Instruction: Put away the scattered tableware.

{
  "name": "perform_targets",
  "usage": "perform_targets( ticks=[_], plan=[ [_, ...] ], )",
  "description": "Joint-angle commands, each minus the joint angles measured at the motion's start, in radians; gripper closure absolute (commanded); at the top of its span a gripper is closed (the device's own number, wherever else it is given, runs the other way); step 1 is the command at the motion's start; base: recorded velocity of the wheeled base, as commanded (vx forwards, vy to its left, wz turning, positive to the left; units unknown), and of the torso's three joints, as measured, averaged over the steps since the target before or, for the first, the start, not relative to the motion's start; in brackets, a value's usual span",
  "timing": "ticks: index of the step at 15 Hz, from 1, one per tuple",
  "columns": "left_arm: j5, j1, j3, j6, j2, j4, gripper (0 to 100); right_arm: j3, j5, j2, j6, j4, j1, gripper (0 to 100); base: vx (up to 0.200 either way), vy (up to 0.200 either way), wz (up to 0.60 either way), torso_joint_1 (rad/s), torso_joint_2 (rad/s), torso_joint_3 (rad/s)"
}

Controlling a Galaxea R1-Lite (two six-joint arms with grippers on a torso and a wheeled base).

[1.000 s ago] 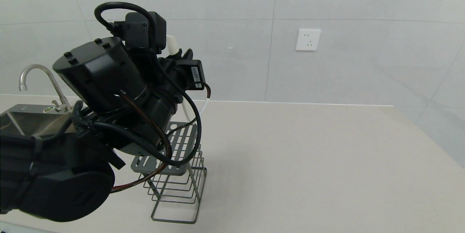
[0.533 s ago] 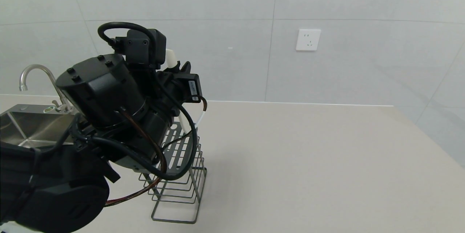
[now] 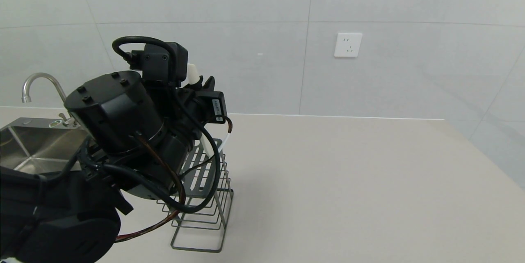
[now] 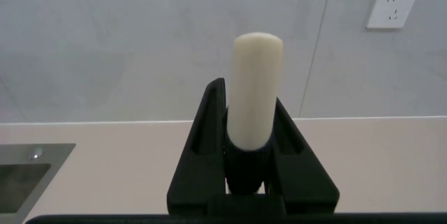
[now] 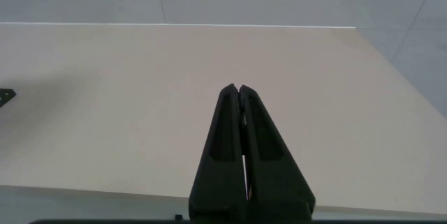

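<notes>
One piece of tableware is in hand: a cream-handled utensil (image 4: pixel 256 70), gripped by the left claw (image 4: pixel 250 102). Its jaws are clamped narrow around the lower part of the handle, so the rounded end stands up past the fingertips. Holding it upright suits the job, since the working end then points down toward the slotted rack (image 3: pixel 204 171). That rack stands on the surface (image 3: pixel 348 181), below the arm in the head view. What kind of utensil it is I cannot tell, because the arm hides its lower end. With the handle tip above the wrist and the wire rack beneath, I judge the step in hand to be lowering the utensil into a slot. The right claw (image 5: pixel 241 97) hangs over the surface with its fingers pressed together and nothing between them, probably parked to keep out of the way. A sink (image 3: pixel 28 144) with a tap (image 3: pixel 41 78) lies to the robot's left of the rack
</notes>
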Motion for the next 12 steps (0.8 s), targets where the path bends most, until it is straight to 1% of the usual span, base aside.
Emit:
perform_targets(
  ticks=[1,5,7,8,10,12],
  plan=[
    [0.002,-0.002,0.006,0.000,0.007,-0.009,100,0.000,0.000,0.001,0.000,0.000,0.000,100,0.000,0.000,0.00,0.000,0.00,0.000],
    [0.005,-0.012,0.008,0.000,0.019,-0.013,100,0.000,0.000,0.002,0.000,0.000,0.000,100,0.000,0.000,0.00,0.000,0.00,0.000],
    [0.006,-0.012,0.025,-0.002,0.024,-0.013,100,0.000,0.000,0.002,0.000,0.000,0.000,100,0.000,0.000,0.00,0.000,0.00,0.000],
    [0.008,-0.012,0.049,-0.006,0.024,-0.015,100,0.000,0.000,0.001,0.000,0.000,0.000,100,0.000,0.000,0.00,0.000,0.00,0.000],
    [0.008,-0.012,0.066,-0.019,0.027,-0.021,100,0.000,0.000,0.002,0.000,0.000,0.000,100,0.000,0.000,0.00,0.000,0.00,0.000],
    [0.008,-0.012,0.068,-0.020,0.033,-0.021,100,0.000,0.000,0.002,0.000,0.000,0.000,100,0.000,0.000,0.00,0.000,0.00,0.000]
  ],
)
